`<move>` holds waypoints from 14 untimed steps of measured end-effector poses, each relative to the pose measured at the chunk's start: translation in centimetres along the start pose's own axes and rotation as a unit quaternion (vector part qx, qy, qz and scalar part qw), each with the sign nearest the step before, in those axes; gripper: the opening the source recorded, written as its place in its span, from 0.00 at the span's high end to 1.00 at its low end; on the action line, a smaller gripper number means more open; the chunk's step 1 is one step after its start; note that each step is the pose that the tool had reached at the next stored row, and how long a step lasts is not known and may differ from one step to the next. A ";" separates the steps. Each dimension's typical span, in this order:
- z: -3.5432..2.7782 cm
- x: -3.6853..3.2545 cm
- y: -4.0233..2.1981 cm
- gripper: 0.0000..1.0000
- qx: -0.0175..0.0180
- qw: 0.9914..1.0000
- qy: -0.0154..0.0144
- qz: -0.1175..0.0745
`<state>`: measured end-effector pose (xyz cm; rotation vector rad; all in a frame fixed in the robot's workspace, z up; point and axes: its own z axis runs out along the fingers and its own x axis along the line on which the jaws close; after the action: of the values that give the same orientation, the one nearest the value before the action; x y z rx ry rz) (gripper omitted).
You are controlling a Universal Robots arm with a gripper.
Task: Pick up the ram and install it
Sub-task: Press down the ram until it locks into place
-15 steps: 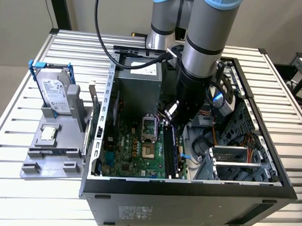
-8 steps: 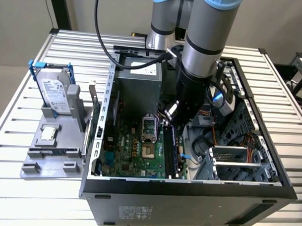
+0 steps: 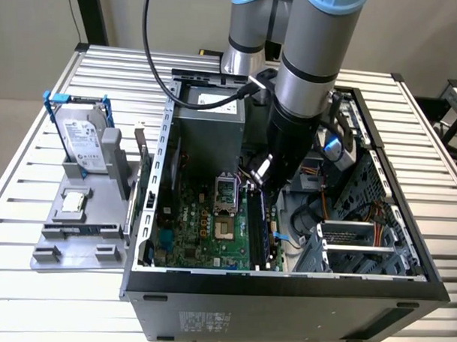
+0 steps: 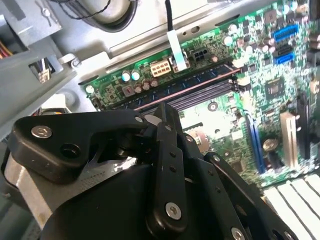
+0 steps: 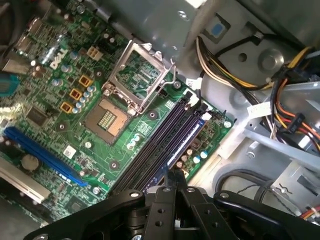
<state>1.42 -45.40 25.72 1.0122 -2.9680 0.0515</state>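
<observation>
Gripper point(image 5: 176, 176) hanging just above the motherboard's memory slots point(image 5: 165, 142), fingertips drawn together, nothing visibly between them. Ram point(image 4: 197, 80) seated lengthwise in the outermost slot, beside the board's edge. Arm point(image 3: 311, 76) plunging nearly vertical into the open computer case point(image 3: 284, 304) on the slatted table point(image 3: 29, 292).

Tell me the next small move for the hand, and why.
Probably ease the hand straight down onto the ram. The ram appears to lie along the outermost slot of the motherboard, with the hand just above it; whether it is fully latched cannot be told.
</observation>
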 end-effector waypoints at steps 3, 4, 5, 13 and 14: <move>0.01 0.00 0.00 1.00 0.000 1.000 -0.001 -0.027; 0.01 -0.01 0.00 1.00 0.001 0.999 -0.001 -0.036; 0.01 -0.01 0.01 1.00 0.001 0.999 -0.001 -0.045; 0.41 0.01 0.04 1.00 0.002 0.993 -0.004 -0.114; 0.53 0.05 0.06 1.00 0.002 0.993 -0.004 -0.121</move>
<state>1.35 -45.39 25.19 1.3646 -2.8282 0.0515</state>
